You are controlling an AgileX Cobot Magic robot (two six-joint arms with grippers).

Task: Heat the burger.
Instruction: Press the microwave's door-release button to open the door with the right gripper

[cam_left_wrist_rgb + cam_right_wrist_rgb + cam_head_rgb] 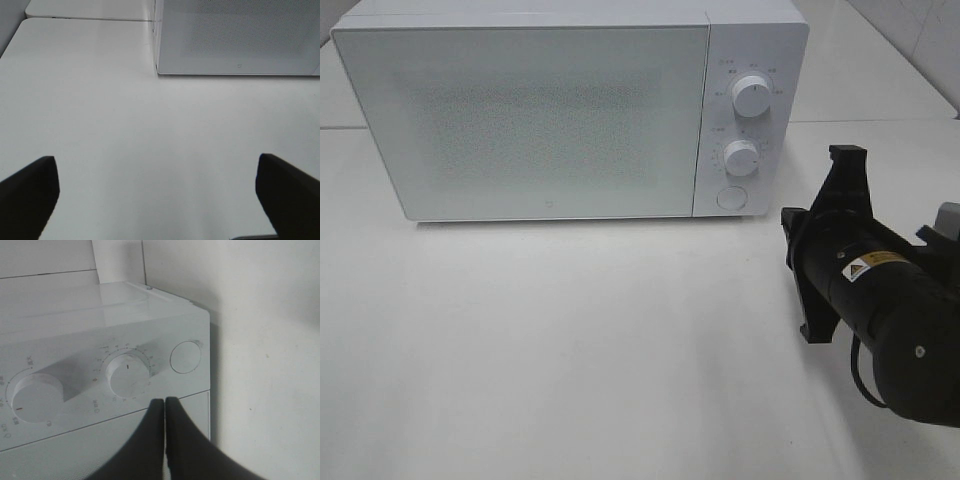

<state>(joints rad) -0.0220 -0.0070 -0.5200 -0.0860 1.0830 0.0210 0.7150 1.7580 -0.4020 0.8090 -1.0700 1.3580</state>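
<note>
The left claw point(156, 165) is released: its two dark fingers point(30, 195) stand wide apart at the edges of the left wrist view, with only white table point(125, 125) showing between them. This claw does not appear in the high view.

On the near right of the table point(570, 350), the black right arm point(900, 320) reaches in toward the back. Its right claw point(847, 155) is clenched. In the right wrist view the fingers of the right claw point(164, 401) press flat against each other with nothing caught between them. The tips point at the microwave's control panel and sit near its front right corner. From above they look apart from it.

Farther back the white microwave point(550, 120) stands on the table. Its frosted door point(520, 115) is shut. The panel to the right of the door carries an upper knob point(751, 95), a lower knob point(741, 157) and a round button point(731, 198) beneath them. The right wrist view shows the lower knob point(129, 375) closest to the tips, with the button point(185, 357) just beside it and the upper knob point(36, 397) farther along.

The burger shows in no view. The door is too cloudy to tell whether it lies inside.
</note>
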